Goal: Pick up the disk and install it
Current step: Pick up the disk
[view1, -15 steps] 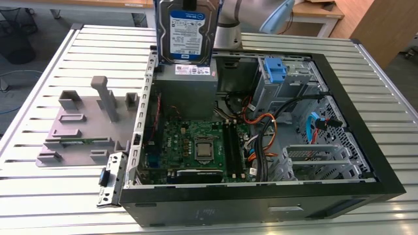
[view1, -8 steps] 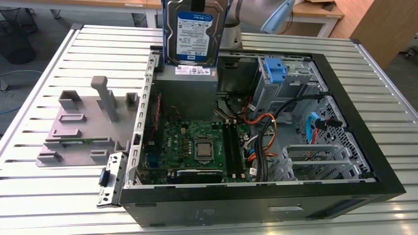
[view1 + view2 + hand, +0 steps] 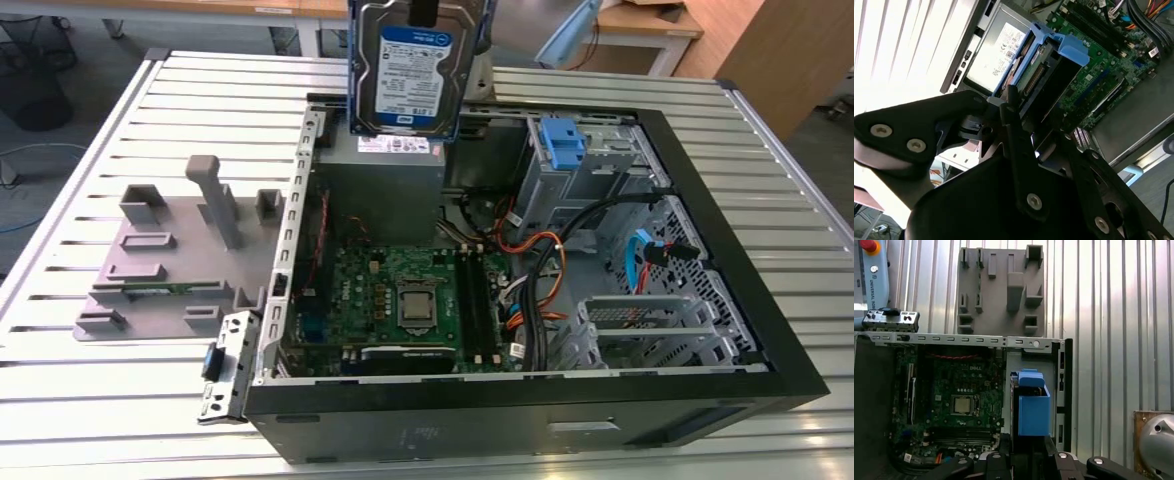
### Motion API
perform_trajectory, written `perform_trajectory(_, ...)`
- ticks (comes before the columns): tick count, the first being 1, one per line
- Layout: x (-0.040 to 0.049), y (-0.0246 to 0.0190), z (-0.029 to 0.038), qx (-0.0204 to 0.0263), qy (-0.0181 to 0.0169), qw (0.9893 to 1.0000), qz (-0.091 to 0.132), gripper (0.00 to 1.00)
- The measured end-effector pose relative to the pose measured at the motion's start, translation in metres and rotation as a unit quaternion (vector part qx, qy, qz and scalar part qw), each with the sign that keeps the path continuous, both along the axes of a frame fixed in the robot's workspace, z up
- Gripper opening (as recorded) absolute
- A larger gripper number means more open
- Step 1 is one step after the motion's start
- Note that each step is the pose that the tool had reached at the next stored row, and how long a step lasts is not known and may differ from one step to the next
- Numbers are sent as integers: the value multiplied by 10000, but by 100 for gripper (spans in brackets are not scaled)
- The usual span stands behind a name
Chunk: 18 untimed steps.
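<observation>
Slatted metal table (image 3: pixel 134 110) holds an open black computer case (image 3: pixel 747 300). Above, my gripper (image 3: pixel 1006 100) clamps the silver, blue-framed disk (image 3: pixel 407 75), long axis vertical.

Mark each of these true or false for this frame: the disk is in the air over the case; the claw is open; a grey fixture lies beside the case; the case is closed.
1. The disk hangs upright in the air above the computer case. True.
2. The claw is open and apart from the disk. False: it is shut on the disk's upper end.
3. A grey fixture lies on the slatted table, on the exterior view's left of the case. True.
4. The computer case is closed. False: its side is open, and the motherboard is in plain sight inside.
</observation>
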State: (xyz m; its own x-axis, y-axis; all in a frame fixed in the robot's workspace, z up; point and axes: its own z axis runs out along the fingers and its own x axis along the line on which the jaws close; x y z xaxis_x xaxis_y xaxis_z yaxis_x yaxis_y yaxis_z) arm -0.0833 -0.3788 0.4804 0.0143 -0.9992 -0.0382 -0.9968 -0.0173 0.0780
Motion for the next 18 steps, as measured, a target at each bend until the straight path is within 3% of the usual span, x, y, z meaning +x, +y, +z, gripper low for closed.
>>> perform_trajectory(18, 361, -46, 0, -1, 108, 9999, 0, 35)
